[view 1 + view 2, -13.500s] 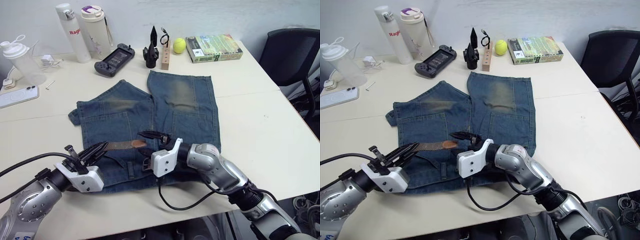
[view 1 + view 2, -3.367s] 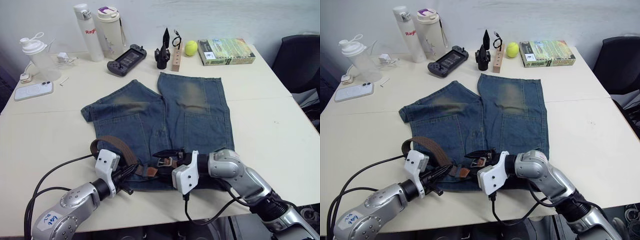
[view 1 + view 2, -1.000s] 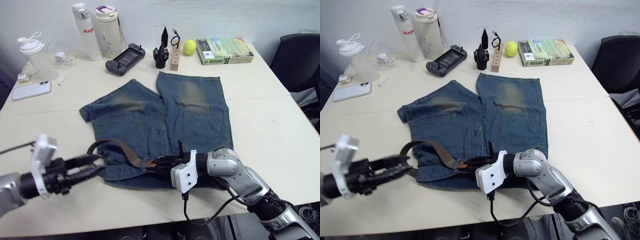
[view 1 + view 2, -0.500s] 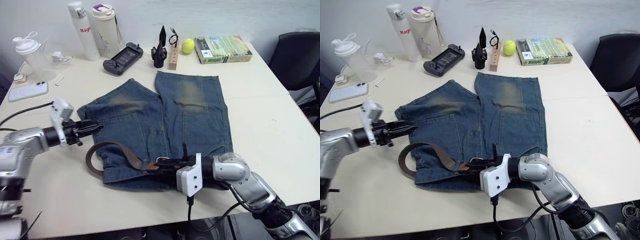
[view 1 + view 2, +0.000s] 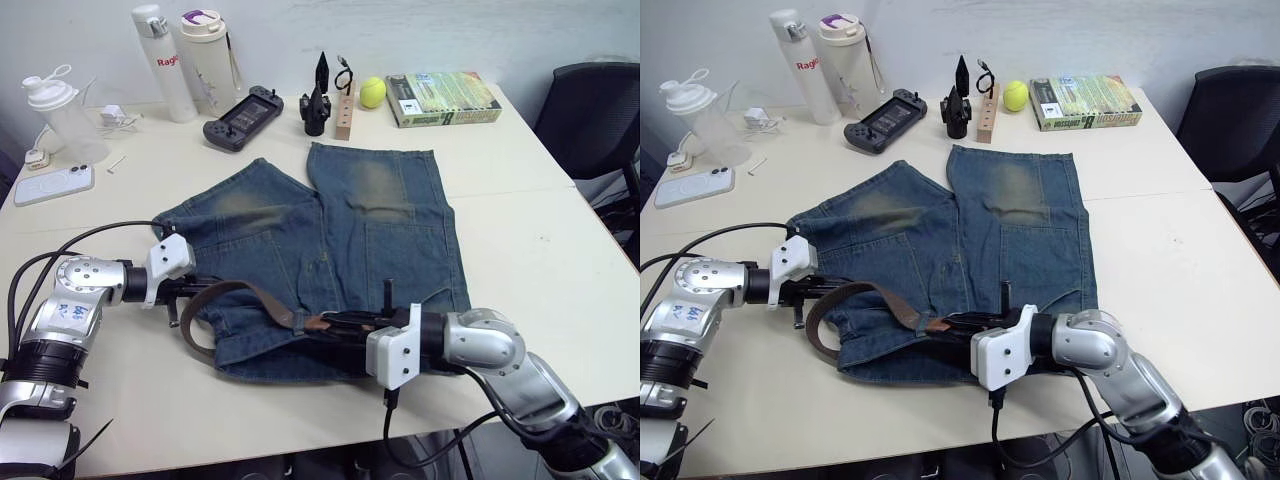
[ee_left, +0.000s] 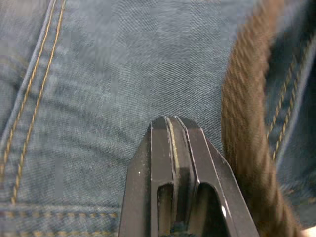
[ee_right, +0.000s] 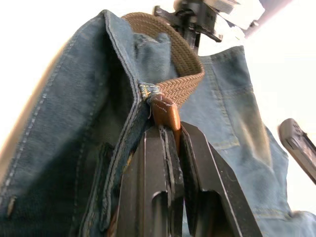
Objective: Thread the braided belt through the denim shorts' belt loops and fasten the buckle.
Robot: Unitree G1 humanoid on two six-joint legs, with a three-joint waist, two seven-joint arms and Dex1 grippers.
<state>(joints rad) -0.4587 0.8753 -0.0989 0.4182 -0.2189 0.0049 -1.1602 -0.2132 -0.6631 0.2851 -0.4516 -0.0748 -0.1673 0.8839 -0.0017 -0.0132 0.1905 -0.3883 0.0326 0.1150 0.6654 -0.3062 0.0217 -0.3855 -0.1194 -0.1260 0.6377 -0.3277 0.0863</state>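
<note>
On cream table (image 5: pixel 560 240): denim shorts (image 5: pixel 340 240) lay flat, waistband toward robot. Braided belt (image 5: pixel 235 292) looped off waistband's left edge, tan tip at a belt loop (image 7: pixel 148 91). Right gripper (image 5: pixel 325 322): fingers closed on tan tip. Left gripper (image 5: pixel 192 287): fingers closed together, nothing held, resting on denim just beside strap. Buckle: not made out. Judged step: drawing tip through loop. Advice: pull level along waistband; left gripper to pin denim against bunching.
</note>
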